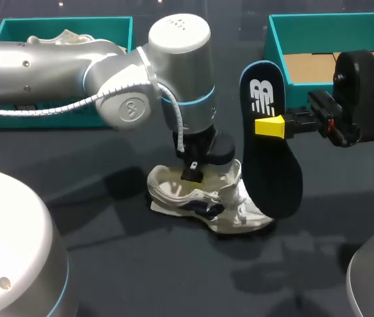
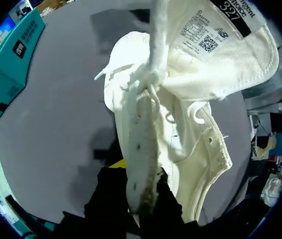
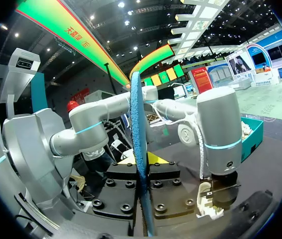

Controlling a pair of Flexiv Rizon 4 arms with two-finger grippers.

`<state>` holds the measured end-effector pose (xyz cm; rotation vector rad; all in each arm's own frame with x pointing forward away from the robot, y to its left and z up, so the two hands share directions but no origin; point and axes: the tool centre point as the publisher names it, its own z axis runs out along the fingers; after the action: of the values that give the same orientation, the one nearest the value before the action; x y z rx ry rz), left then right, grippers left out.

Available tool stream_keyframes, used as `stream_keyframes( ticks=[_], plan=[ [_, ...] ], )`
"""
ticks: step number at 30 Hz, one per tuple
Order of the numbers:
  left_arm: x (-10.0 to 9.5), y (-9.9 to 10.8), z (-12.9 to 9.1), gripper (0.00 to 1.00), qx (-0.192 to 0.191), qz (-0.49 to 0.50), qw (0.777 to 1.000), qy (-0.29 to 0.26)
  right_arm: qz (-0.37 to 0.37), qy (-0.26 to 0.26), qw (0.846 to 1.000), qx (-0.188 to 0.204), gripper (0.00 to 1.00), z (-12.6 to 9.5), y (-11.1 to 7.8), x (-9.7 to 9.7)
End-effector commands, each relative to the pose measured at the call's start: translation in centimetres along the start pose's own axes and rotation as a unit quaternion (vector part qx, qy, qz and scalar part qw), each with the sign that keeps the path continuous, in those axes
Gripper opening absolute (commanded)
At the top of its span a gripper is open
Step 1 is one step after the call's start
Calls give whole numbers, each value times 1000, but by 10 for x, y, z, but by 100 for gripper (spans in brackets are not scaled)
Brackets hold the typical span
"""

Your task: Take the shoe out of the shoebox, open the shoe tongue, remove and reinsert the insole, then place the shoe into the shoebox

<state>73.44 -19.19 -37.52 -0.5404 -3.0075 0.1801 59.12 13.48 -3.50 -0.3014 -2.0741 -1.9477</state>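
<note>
- Between the fingers of the right gripper (image 1: 271, 127) the dark insole (image 1: 271, 165) is clamped near its middle. It stands upright with its heel end up.
- From the right wrist, the insole (image 3: 138, 129) shows edge-on as a thin blue line pinched between the two black finger blocks.
- Its lower end hangs just beside the front of the shoe (image 1: 203, 198); whether they touch cannot be told.
- Down in the shoe's opening, the left gripper (image 1: 195, 168) has its fingers closed narrowly on the eyelet strip (image 2: 140, 144) from both sides.
- The tongue (image 2: 225, 45) is folded back, label showing.
- The white shoe sits on its sole on the dark table (image 1: 108, 264).
- An open teal shoebox (image 1: 326, 23) stands behind the right gripper, and a second teal box (image 1: 61, 26) behind the left arm.
</note>
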Motion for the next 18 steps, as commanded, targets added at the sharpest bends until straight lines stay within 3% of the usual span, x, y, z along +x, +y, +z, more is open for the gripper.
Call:
stream_keyframes(
  ticks=[1, 4, 7, 18],
  plan=[
    [9, 8, -29, 0, 3, 60, 998, 5, 0, -1, 1000, 0, 0, 1, -1, 0],
    [19, 12, -46, 0, 9, 176, 984, 10, 0, -1, 1000, 0, 0, 1, -1, 0],
    [28, 18, -59, 0, 19, 253, 967, -32, 0, -1, 1000, 0, 0, 1, -1, 0],
    [28, 20, -64, 0, 29, 239, 970, -41, 0, -1, 1000, 0, 0, 1, -1, 0]
  ],
)
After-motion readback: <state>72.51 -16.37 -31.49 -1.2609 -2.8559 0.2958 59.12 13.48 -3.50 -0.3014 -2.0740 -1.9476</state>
